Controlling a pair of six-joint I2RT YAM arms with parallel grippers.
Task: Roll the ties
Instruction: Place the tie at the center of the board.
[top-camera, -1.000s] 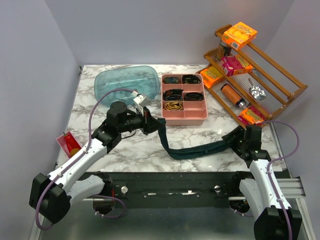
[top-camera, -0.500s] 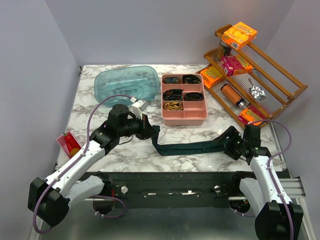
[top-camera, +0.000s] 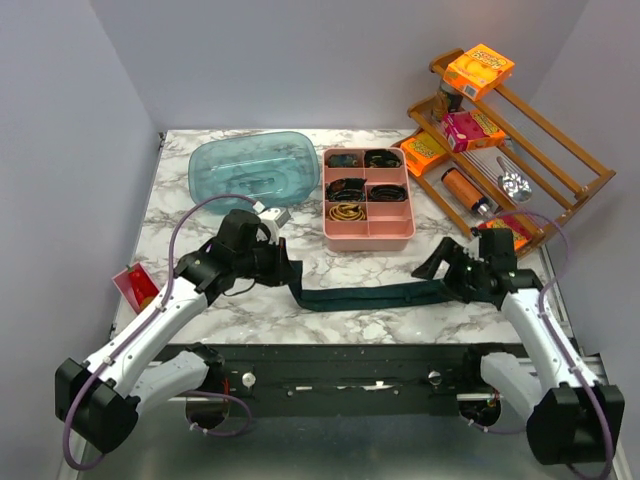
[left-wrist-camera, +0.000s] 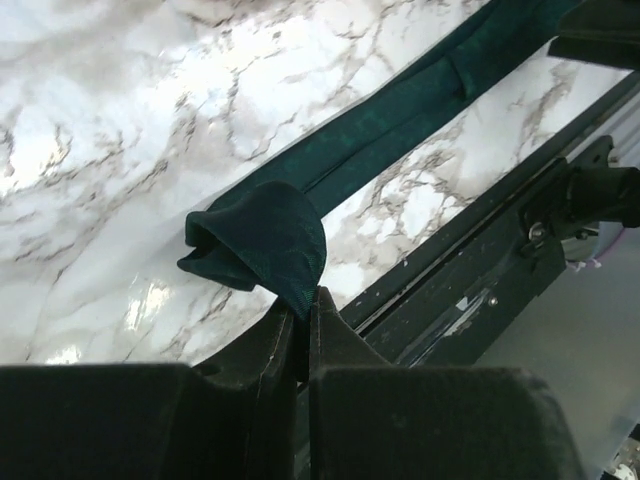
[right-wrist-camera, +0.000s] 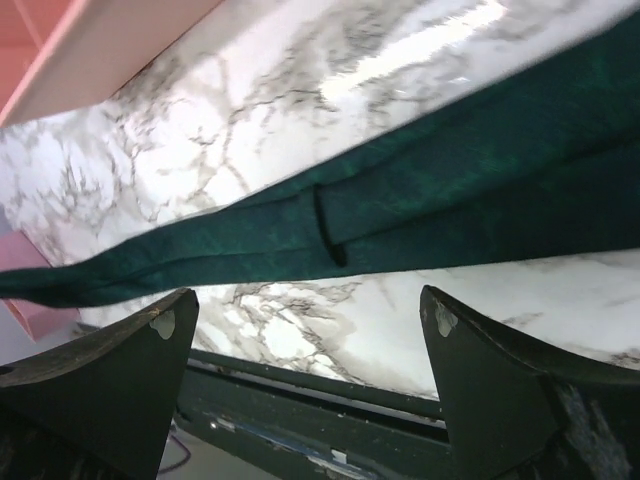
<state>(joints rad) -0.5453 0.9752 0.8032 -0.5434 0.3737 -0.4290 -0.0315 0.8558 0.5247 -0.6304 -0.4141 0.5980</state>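
A long dark teal-green tie (top-camera: 370, 295) lies flat across the near part of the marble table (top-camera: 200, 215). My left gripper (top-camera: 287, 276) is shut on its left end. In the left wrist view the pinched end forms a loose fold (left-wrist-camera: 262, 238) just ahead of the closed gripper (left-wrist-camera: 305, 300), and the strip runs away to the upper right. My right gripper (top-camera: 440, 272) hovers open over the tie's right end. In the right wrist view the tie (right-wrist-camera: 400, 210) crosses beyond the open gripper (right-wrist-camera: 305, 325), with nothing between the fingers (right-wrist-camera: 120, 370).
A pink compartment tray (top-camera: 368, 232) behind the tie holds several coiled ties, one of them gold-patterned (top-camera: 347, 212). A clear teal tub (top-camera: 255, 170) sits at the back left. A wooden rack (top-camera: 560, 170) of boxes stands at the right and a red packet (top-camera: 138, 287) at the left edge. A black rail (top-camera: 360, 355) borders the near edge.
My right gripper has opened and let go of the tie, then shifted left and away. My left gripper drew its end down and leftward. The sagging tie now lies flat.
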